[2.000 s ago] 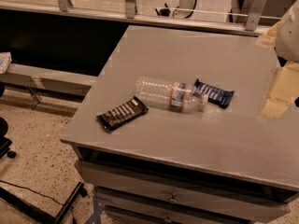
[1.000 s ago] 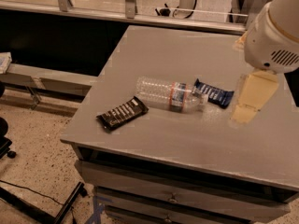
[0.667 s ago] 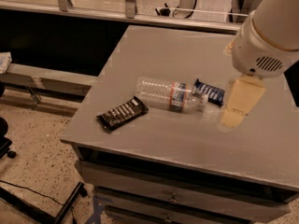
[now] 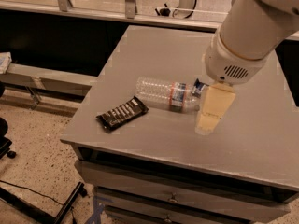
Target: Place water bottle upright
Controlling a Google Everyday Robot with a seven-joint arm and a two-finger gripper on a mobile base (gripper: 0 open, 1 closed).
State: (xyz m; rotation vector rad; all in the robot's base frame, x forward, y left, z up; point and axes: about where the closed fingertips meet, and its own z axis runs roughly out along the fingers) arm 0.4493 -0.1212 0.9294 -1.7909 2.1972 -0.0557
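The water bottle (image 4: pixel 166 93) lies on its side near the middle of the grey table (image 4: pixel 140 45). It is clear and ribbed, with a red, white and blue label band near its neck, and the neck points right. My gripper (image 4: pixel 210 113) hangs from the white arm just right of the bottle's neck, over the table. Its cream-coloured finger (image 4: pixel 214 107) points down toward the front edge. The gripper covers most of the dark blue snack wrapper (image 4: pixel 200 87).
A black snack bar wrapper (image 4: pixel 122 113) lies near the table's front left corner. Drawers (image 4: pixel 173 197) sit under the tabletop. A black cable and a stand leg (image 4: pixel 56 209) lie on the speckled floor at the left. A railing runs behind the table.
My arm and gripper have moved left and forward from the table's right edge to just beside the bottle's neck. The bottle and the wrappers have not moved.
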